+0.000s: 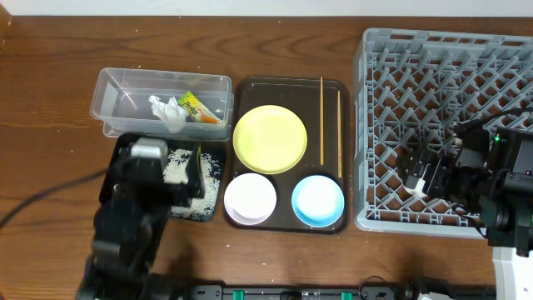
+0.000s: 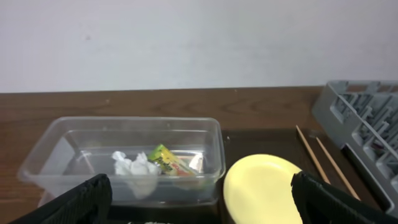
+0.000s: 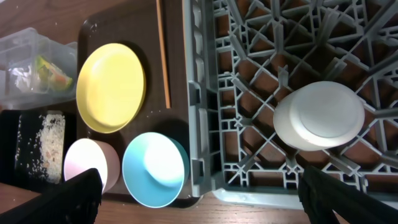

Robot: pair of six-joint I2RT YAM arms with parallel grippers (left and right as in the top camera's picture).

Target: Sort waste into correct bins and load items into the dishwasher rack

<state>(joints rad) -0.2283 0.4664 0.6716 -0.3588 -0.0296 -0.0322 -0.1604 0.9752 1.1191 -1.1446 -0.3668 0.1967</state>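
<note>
The clear tub (image 1: 117,87) holds the crumpled tissue (image 1: 169,112) and the green-yellow wrapper (image 1: 200,108); both also show in the left wrist view (image 2: 134,167) (image 2: 171,162). The black tray (image 1: 212,187) holds rice scraps (image 1: 176,167). The yellow plate (image 1: 270,138), white bowl (image 1: 250,198), blue bowl (image 1: 317,200) and two chopsticks (image 1: 322,117) lie on the brown serving tray. My left gripper (image 1: 187,175) is open and empty over the black tray. My right gripper (image 1: 425,177) is open and empty over the grey rack (image 1: 375,125), above an upturned white bowl (image 3: 318,115).
The brown serving tray (image 1: 246,92) lies between the bins and the rack. The rack fills the right side up to the table's edge. Bare wooden table (image 1: 50,125) lies left of the tub and along the back.
</note>
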